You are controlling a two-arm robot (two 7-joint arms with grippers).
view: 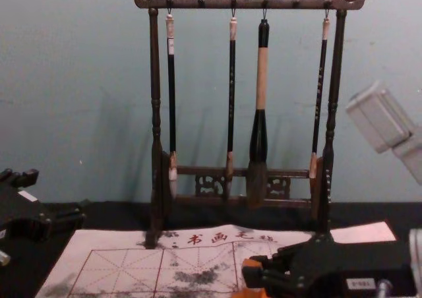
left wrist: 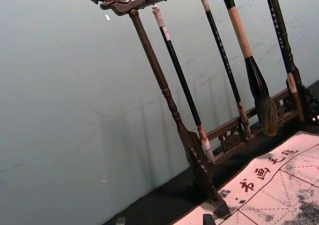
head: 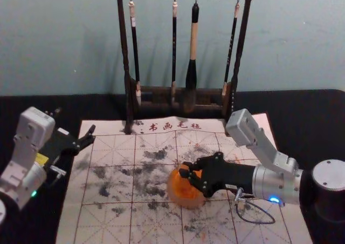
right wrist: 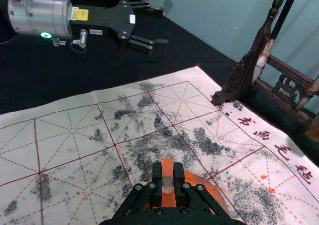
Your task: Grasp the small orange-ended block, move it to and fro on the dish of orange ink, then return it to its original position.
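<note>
At the centre of the mat [head: 116, 173], one round dish [head: 186, 202] with orange ink [head: 184, 190] in it; take the mat as the clock, head view, 12 at the far edge. Right gripper [head: 186, 170] comes in from 3 o'clock, over the dish, closed on the block [right wrist: 167, 171]. Block is over the dish, between the two fingers; can't tell if it touches the ink. Left gripper [view: 58, 192] is parked at 10 o'clock, fingers spread, nothing between them. Count: one block, one dish, one mat, one rack [head: 123, 44] at 12, four brushes on it: three thin brushes [head: 174, 49], one fat brush [head: 194, 33]. Four printed characters [head: 166, 126], also at 12. Rack is dark wood, turned posts, carved ends. Thin ones have slim black handles; fat one has a plain wood section, black flared lower part, bushy bristles. Mat is pale, flat, solid red lines plus dashed ones, grey-black blotches, a few orange specks. Right wrist view gives the block's orange end and whitish part, hidden behind fingers in head view. Left wrist view gets a carved dragon head on the rack end up close. Chest view has the fretwork in the low crossbar, face on.
</note>
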